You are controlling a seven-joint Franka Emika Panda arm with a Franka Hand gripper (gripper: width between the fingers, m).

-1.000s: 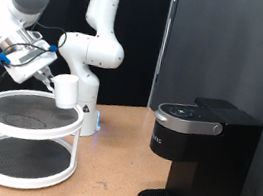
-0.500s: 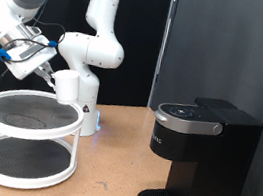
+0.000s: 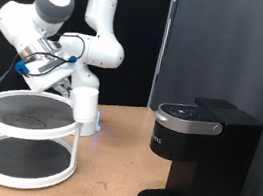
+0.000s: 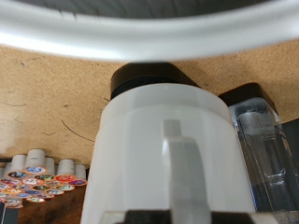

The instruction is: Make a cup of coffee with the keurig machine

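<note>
At frame centre-left, my hand (image 3: 75,91), closed on the cup (image 3: 86,106), has swung a little right by the two-tier rack (image 3: 25,141) towards the keurig machine (image 3: 197,160).

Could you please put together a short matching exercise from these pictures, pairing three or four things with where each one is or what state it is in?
Things:
1. cup
2. coffee machine
3. two-tier stand
4. claw

Places or states:
A. white rings with dark shelves, at the exterior view's left
B. black, lid shut, at the exterior view's right
C. held in the air beside the stand's top rim
D. gripping the white cup by its handle

Pairs: 1-C, 2-B, 3-A, 4-D
</note>
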